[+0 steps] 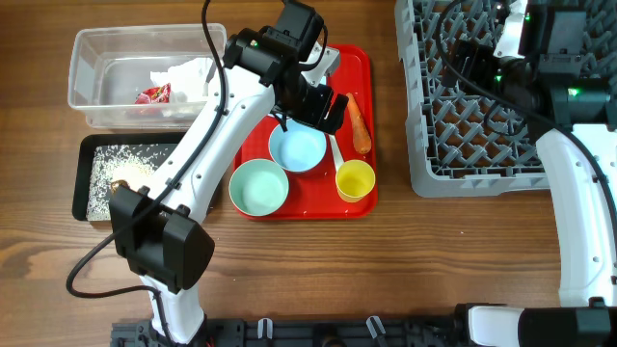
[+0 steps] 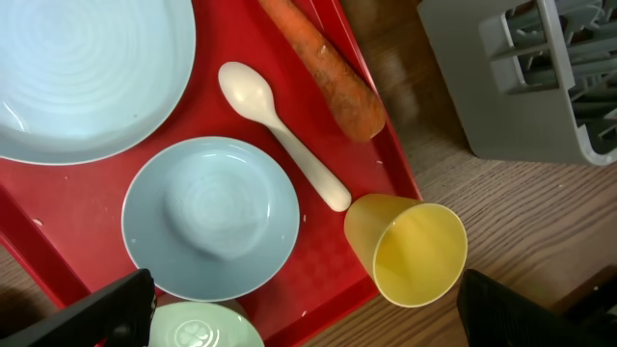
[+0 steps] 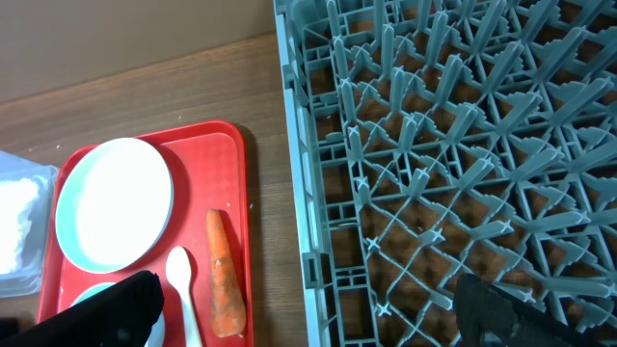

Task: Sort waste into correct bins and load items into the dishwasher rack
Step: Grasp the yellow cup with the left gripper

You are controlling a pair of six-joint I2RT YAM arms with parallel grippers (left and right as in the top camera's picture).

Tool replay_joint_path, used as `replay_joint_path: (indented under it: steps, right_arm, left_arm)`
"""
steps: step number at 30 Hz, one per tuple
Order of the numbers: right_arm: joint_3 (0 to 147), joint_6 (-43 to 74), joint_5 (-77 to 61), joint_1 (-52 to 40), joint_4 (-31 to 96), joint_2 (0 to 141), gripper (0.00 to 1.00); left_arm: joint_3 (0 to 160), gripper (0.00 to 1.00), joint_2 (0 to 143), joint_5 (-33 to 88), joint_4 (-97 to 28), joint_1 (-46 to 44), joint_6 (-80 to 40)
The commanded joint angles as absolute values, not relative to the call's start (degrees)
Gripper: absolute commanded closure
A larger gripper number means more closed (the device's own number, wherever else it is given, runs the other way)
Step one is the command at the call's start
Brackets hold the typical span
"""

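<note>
Hovering over the glossy red tray (image 2: 87, 207), the left claw (image 2: 308, 316) is spread wide and empty. Below lie a ring-ridged blue plate (image 2: 77, 67), smooth blue bowl (image 2: 210, 217), white plastic spoon (image 2: 284, 135), tapered carrot (image 2: 328, 67) and round yellow cup (image 2: 410, 249); a mint bowl (image 1: 258, 186) sits beside them. The right claw (image 3: 308, 313), also spread and empty, hangs above the grey peg-studded rack (image 3: 434, 145). A crumpled napkin (image 1: 188, 75) and red wrapper (image 1: 154, 94) sit in the clear tub (image 1: 87, 67); white crumbs (image 1: 120, 164) speckle the black tray (image 1: 82, 183). Wrapper print is unreadable.

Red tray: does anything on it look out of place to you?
Yes, the orange carrot piece lies along the red tray's right edge beside the white spoon, the only food scrap there.
</note>
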State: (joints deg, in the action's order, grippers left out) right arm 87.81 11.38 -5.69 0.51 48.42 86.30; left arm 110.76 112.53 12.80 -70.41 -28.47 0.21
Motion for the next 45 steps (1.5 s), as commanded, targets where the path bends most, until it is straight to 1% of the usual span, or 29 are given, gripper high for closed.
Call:
replay_joint_path:
  steps: [1,5,8,11,13,15,18,21,23,28,31,35,36,37,38,40,41,42,45]
  right_arm:
    - [88.6,12.2,-5.1,0.2,48.4,86.8,0.00]
    - [88.6,12.2,-5.1,0.2,48.5,86.8,0.00]
    - [88.6,12.1,-5.1,0.2,48.5,86.8,0.00]
    - [88.6,12.1,-5.1,0.2,48.5,86.8,0.00]
    - [88.6,12.1,-5.1,0.2,48.6,86.8,0.00]
    - [88.6,12.1,-5.1,0.2,48.5,86.8,0.00]
    - [88.6,12.1,-5.1,0.2,48.5,86.8,0.00]
    - [88.6,12.1,-5.1,0.2,48.9,86.8,0.00]
    - [88.6,12.1,-5.1,0.2,48.9,86.8,0.00]
    - [88.6,12.1,-5.1,0.2,49.0,86.8,0.00]
    - [88.6,12.1,-5.1,0.2,49.1,86.8,0.00]
    - [88.6,12.1,-5.1,0.2,49.1,86.8,0.00]
    - [88.6,12.1,-5.1,0.2,49.1,86.8,0.00]
    - [88.6,12.1,-5.1,0.2,49.2,86.8,0.00]
    - [88.6,12.1,-5.1,0.2,49.4,86.8,0.00]
    - [88.6,12.1,-5.1,0.2,49.7,86.8,0.00]
    - [88.6,12.1,-5.1,0.2,49.7,86.8,0.00]
    - [88.6,12.1,-5.1,0.2,49.7,86.8,0.00]
    - [88.6,12.1,-5.1,0.2,49.7,86.8,0.00]
  left_arm:
    - [110.5,0.00,113.3,14.0,-70.6,-28.8,1.3]
    - [110.5,0.00,113.3,14.8,-70.8,-28.8,1.3]
    - [110.5,0.00,113.3,17.0,-73.3,-28.8,1.3]
    - [110.1,0.00,113.3,17.4,-74.1,-30.2,1.4]
    - [107.9,0.00,113.3,17.6,-74.0,-32.0,5.9]
    - [104.9,0.00,113.3,17.5,-74.0,-34.1,7.4]
    - [102.7,0.00,113.3,17.5,-73.3,-35.6,7.3]
    - [99.4,0.00,113.3,17.5,-69.0,-37.3,7.3]
    - [97.7,0.06,113.3,17.2,-66.7,-37.9,7.2]
    - [95.3,0.09,113.3,16.2,-62.8,-37.9,2.9]
    - [91.8,0.19,113.3,15.8,-59.5,-37.9,-0.6]
    - [89.2,0.27,113.3,15.6,-56.3,-37.9,-2.8]
    - [88.8,0.32,113.3,15.6,-55.4,-37.9,-4.1]
    - [87.7,0.41,113.3,15.6,-53.2,-38.0,-7.2]
    - [86.9,0.48,113.3,15.6,-52.0,-38.1,-8.5]
    - [86.2,0.53,113.3,15.6,-51.7,-38.2,-8.4]
    - [86.2,0.58,113.3,15.6,-51.6,-38.2,-8.4]
    - [86.2,0.61,113.3,15.6,-51.6,-38.2,-8.4]
    - [86.2,0.65,113.3,15.3,-51.4,-38.2,-9.9]
